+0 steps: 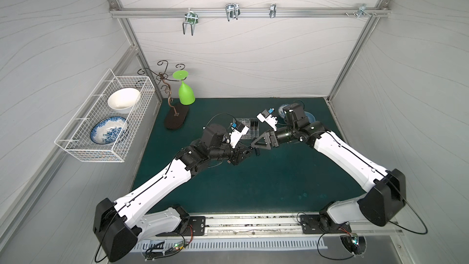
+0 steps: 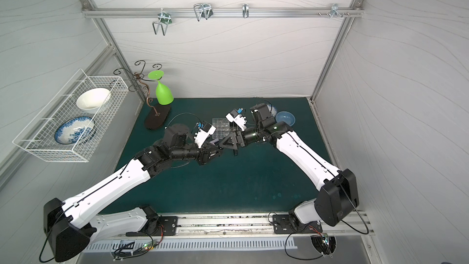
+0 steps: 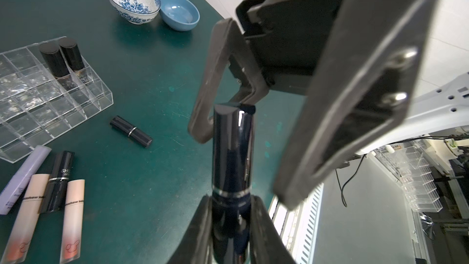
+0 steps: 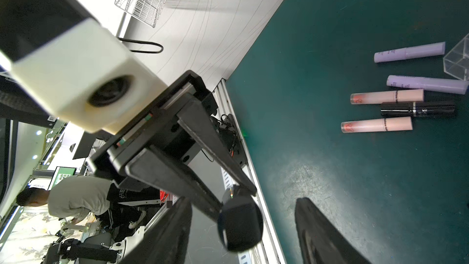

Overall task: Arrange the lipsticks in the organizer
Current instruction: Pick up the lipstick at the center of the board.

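Observation:
My left gripper is shut on a glossy black lipstick, which sticks out level above the green mat. My right gripper faces it, open, with its fingers on either side of the tube's free end and not touching it. The two grippers meet just in front of the clear organizer. Two black lipsticks stand in its corner cells. Another black one lies beside it. Two lilac, two pink and one black tube lie together on the mat.
A blue-patterned bowl and a plain blue bowl sit behind the right arm. A green glass hangs on a wire stand at the back left. A white wire basket with two bowls hangs on the left wall.

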Tool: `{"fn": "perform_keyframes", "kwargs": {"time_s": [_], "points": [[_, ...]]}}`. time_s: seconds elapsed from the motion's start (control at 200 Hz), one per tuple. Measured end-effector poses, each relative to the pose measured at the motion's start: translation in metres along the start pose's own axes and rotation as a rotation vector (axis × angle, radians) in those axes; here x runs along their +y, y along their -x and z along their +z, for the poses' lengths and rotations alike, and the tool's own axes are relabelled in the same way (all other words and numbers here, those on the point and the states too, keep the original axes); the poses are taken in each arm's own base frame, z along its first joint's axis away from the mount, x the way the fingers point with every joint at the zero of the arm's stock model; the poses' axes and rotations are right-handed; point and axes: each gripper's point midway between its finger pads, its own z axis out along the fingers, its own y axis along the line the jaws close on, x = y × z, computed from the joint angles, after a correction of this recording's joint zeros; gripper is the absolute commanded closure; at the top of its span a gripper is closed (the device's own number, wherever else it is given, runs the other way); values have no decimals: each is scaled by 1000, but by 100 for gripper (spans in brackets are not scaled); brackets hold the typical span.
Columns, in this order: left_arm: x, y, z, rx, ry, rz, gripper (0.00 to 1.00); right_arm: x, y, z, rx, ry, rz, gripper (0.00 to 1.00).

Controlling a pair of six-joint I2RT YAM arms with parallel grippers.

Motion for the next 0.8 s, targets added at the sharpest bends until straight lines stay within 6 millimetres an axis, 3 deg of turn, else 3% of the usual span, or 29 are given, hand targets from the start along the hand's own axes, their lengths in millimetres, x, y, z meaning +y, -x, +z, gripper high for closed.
{"fn": "perform_keyframes", "kwargs": {"time_s": [0.195, 0.8], "points": [[-2, 0, -1, -1, -7, 2, 80, 4, 1, 2, 1, 18, -3, 43], [-3, 1, -2, -5, -11, 5, 77, 6, 9, -11, -35, 32, -3, 79]]}}
